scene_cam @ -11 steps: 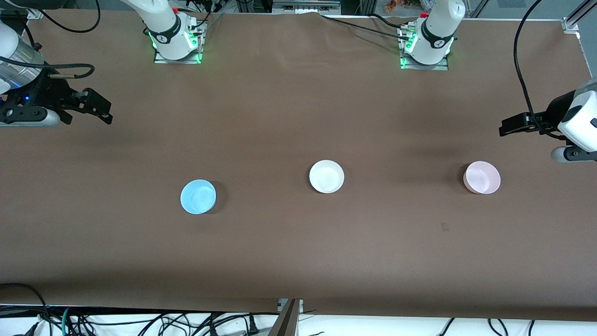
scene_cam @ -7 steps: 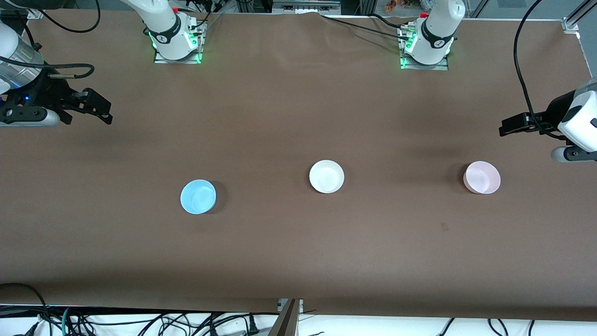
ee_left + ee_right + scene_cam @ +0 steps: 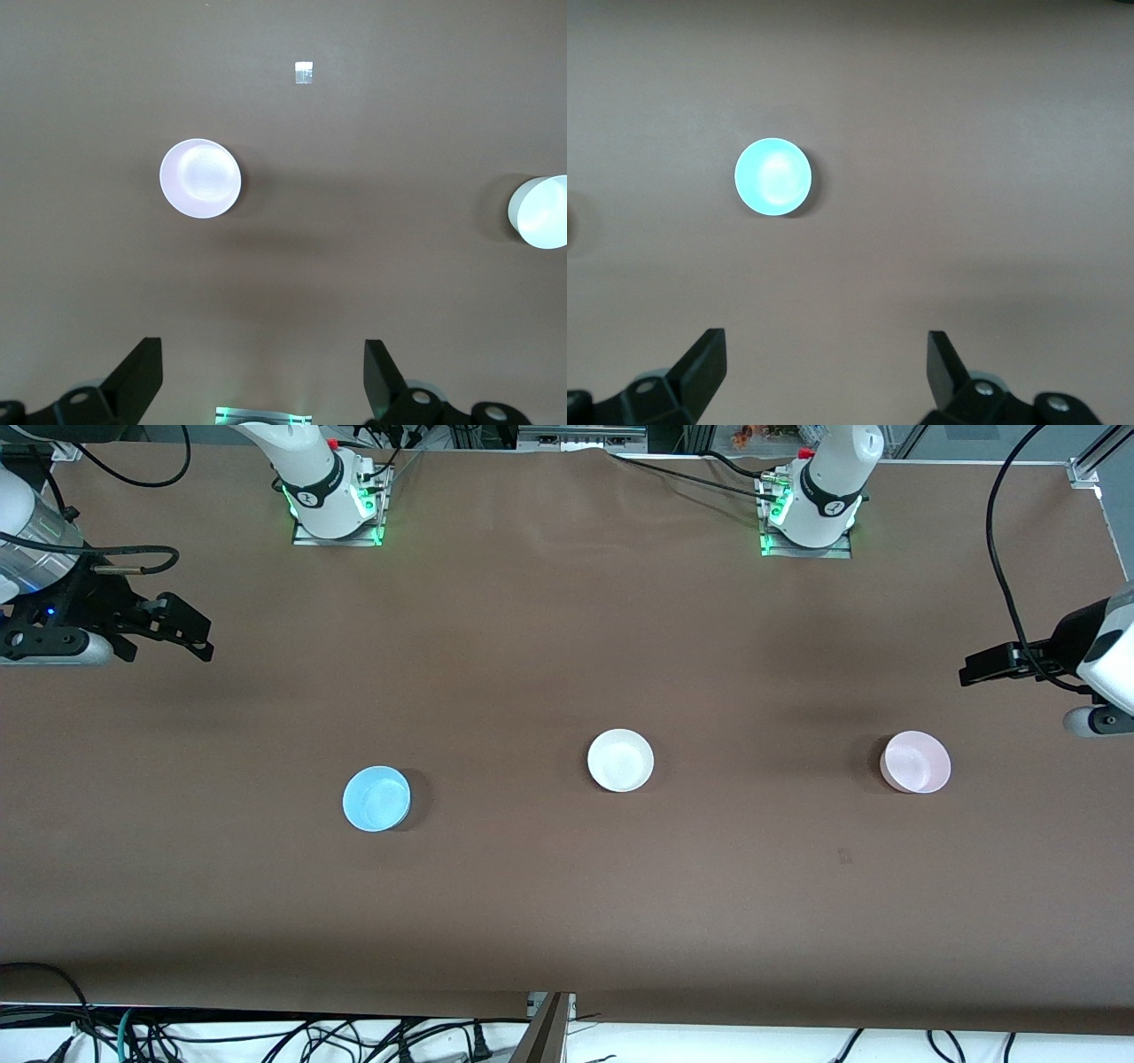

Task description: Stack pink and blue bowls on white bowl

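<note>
Three small bowls stand apart in a row on the brown table. The white bowl (image 3: pixel 620 760) is in the middle. The blue bowl (image 3: pixel 376 799) is toward the right arm's end, the pink bowl (image 3: pixel 915 762) toward the left arm's end. My left gripper (image 3: pixel 970 670) is open and empty, up in the air at its end of the table; its wrist view shows the pink bowl (image 3: pixel 200 177) and the white bowl (image 3: pixel 540 212). My right gripper (image 3: pixel 199 638) is open and empty, up in the air at its end; its wrist view shows the blue bowl (image 3: pixel 773 176).
The two arm bases (image 3: pixel 335 500) (image 3: pixel 811 509) stand at the table's edge farthest from the front camera. Cables hang off the edge nearest it. A small pale mark (image 3: pixel 304 73) lies on the table near the pink bowl.
My left gripper has moved slightly outward, toward its end of the table. The right gripper and the bowls have not moved.
</note>
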You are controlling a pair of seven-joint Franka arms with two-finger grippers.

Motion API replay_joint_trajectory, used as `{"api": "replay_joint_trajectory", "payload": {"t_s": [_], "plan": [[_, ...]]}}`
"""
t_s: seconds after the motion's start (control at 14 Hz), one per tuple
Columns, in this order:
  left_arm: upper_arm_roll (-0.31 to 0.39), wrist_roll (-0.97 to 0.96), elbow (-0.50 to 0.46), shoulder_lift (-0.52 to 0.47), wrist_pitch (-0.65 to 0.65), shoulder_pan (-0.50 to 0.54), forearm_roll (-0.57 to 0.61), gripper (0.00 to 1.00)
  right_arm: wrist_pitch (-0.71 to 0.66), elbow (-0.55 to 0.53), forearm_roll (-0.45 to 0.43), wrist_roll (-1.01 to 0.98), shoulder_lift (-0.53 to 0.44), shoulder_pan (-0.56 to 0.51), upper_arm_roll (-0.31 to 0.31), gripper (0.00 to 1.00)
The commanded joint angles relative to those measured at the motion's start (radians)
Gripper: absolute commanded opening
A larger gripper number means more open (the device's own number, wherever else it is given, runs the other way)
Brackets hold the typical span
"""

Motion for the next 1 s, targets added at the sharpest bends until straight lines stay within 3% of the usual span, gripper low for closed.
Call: {"api": "replay_joint_trajectory", "payload": {"t_s": [0.0, 0.21, 0.71, 0.79, 0.93], "plan": [[0.0, 0.006, 0.029, 0.019, -0.014, 0.004, 0.007, 1.0, 0.008, -0.01, 0.006, 0.005, -0.014, -0.002, 0.0, 1.0], [0.001, 0.038, 0.026, 0.065, -0.01, 0.047, -0.063, 1.0, 0.008, -0.011, 0.007, 0.007, -0.014, -0.002, -0.001, 1.0], [0.004, 0.198, -0.027, 0.172, 0.09, 0.151, -0.065, 1.0, 0.007, -0.011, 0.009, 0.008, -0.014, -0.004, -0.001, 1.0], [0.006, 0.217, -0.043, 0.195, 0.137, 0.173, -0.097, 1.0, 0.007, -0.011, 0.009, 0.008, -0.014, -0.004, -0.001, 1.0], [0.024, 0.288, -0.168, 0.195, 0.292, 0.187, -0.115, 1.0, 0.008, -0.01, 0.009, 0.008, -0.014, -0.004, -0.001, 1.0]]}}
